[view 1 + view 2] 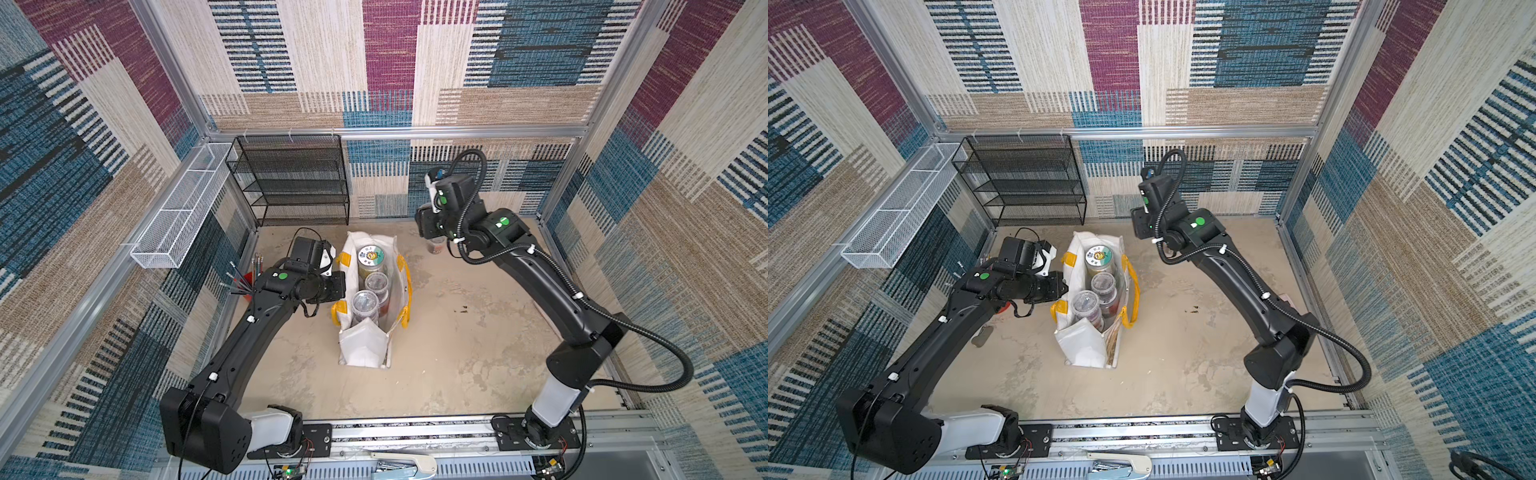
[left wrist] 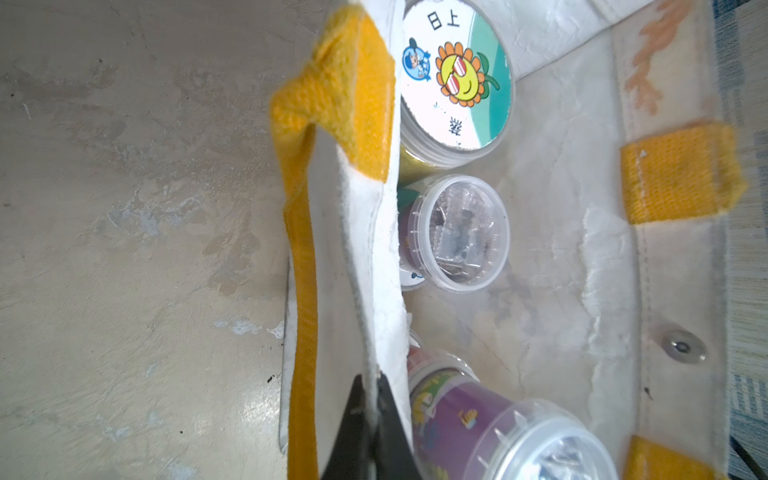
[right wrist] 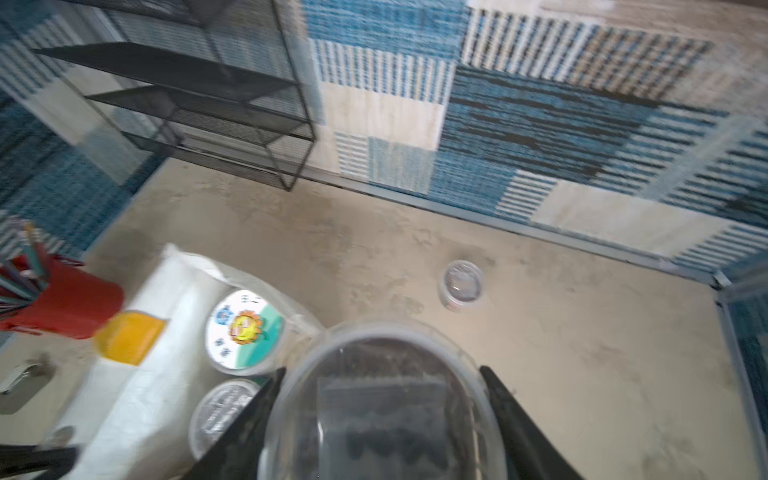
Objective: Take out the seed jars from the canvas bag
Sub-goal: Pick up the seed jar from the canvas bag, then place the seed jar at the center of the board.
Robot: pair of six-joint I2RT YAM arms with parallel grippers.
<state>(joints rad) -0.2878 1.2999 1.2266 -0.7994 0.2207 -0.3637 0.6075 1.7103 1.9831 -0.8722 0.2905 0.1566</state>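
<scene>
While the bag (image 1: 361, 353) stands open near the middle of the worktop (image 1: 457, 353), its rim on the left arm's side is pinched by the closed left end effector (image 2: 371, 390), with white cloth caught between the two black fingers. Inside the bag, a picture-lid jar (image 1: 371, 254) is seen upright at the end farthest from the arm bases, its lid showing a sunflower in sunglasses. A middle tub (image 1: 376, 282) and a near tub (image 1: 364, 301), both clear-lidded, are lined up with it toward the bag's near end; purple labels are seen below their lids in the left wrist view. Outside the bag, beside its far end on the right arm's side, a held tub (image 3: 382, 415) with dark contents is gripped between the fingers of the right end effector (image 3: 382, 370). It is clear of the worktop. A lone tub (image 3: 462, 284) is seen standing on the worktop, farther from the bag than the held tub. A red cup (image 3: 66, 305) of pencils is set beside the bag on the left arm's side.
</scene>
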